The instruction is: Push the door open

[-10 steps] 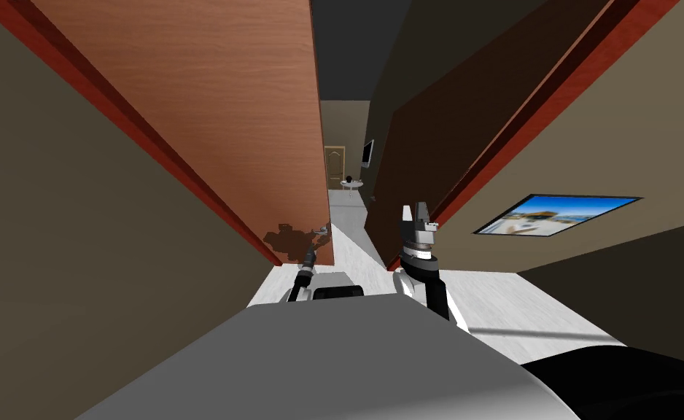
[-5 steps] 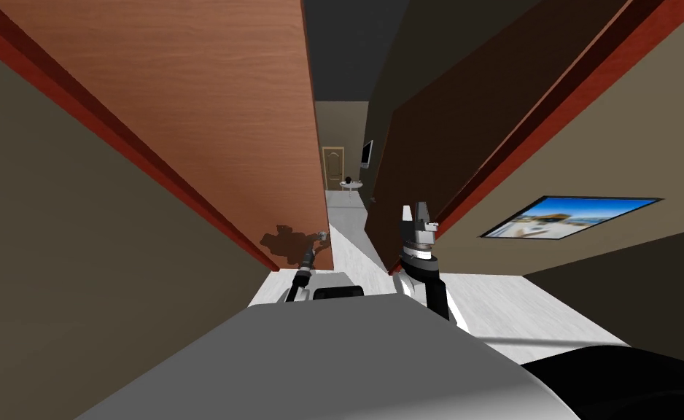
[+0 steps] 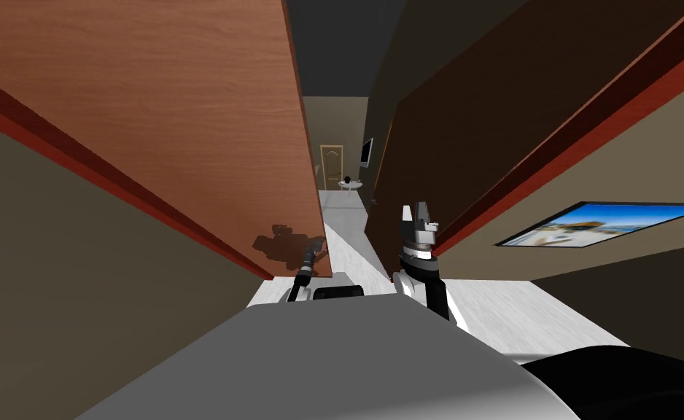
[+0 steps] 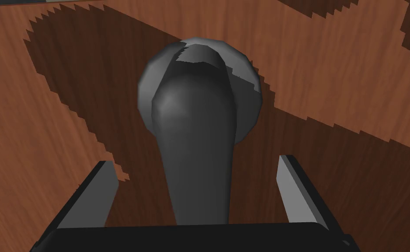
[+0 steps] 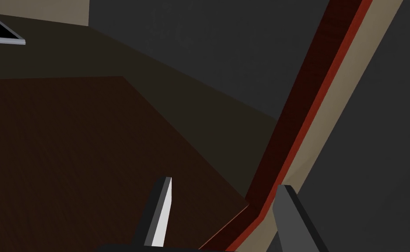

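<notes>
The reddish-brown wooden door [image 3: 187, 109] stands ajar on my left, its free edge towards the gap ahead. My left gripper [image 3: 311, 251] is at the door's handle, with its shadow on the wood. In the left wrist view the door [image 4: 352, 65] is close, and a dark grey lever handle [image 4: 198, 109] on a round plate lies between the fingers of my left gripper [image 4: 196, 161], which is open and clear of the handle on both sides. My right gripper [image 3: 415, 213] is raised in the gap and open [image 5: 224, 183], holding nothing.
A dark door leaf [image 3: 464, 124] with a red frame [image 3: 552, 138] bounds the gap on the right. Beyond lie a white floor [image 3: 344, 211], a small round table [image 3: 351, 184], a far door [image 3: 331, 166] and a wall screen [image 3: 367, 152]. A picture [image 3: 599, 222] hangs on the right wall.
The door's free edge has swung further away to the left, widening the gap. I have moved forward, and my left gripper has come up to the handle.
</notes>
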Controlling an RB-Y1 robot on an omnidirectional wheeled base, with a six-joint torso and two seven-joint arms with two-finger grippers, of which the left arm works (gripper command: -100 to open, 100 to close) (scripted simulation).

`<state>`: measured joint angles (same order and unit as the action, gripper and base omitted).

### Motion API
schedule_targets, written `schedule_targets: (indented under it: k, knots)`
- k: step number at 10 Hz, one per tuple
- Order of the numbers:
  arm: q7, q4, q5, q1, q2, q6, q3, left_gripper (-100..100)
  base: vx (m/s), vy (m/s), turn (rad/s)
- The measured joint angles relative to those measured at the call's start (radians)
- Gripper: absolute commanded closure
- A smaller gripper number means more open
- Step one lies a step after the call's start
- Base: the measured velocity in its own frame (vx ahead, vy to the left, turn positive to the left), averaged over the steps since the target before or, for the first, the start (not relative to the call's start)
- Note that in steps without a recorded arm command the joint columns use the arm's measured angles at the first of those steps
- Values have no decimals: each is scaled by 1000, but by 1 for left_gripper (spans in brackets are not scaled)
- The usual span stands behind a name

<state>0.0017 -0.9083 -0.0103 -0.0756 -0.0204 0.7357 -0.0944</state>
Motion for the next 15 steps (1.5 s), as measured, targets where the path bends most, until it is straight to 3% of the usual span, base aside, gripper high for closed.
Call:
schedule_targets:
  k: [1,6,11,12,14,15]
  knots:
    - [0,1,0,1,1,1,0,100,-10,-2,4]
    - [0,-2,0,5,0,-2,1,100,-8,1,-5]
    - [-10,8,-11,3,-18,-14,23,100,161,-59,38]
    - [-13,-20,-13,-14,-20,-22,27,100,129,-39,24]
    - [-18,18,-20,10,-25,5,45,100,165,-55,76]
    - [-24,19,-25,15,-26,-2,57,100,190,-88,74]
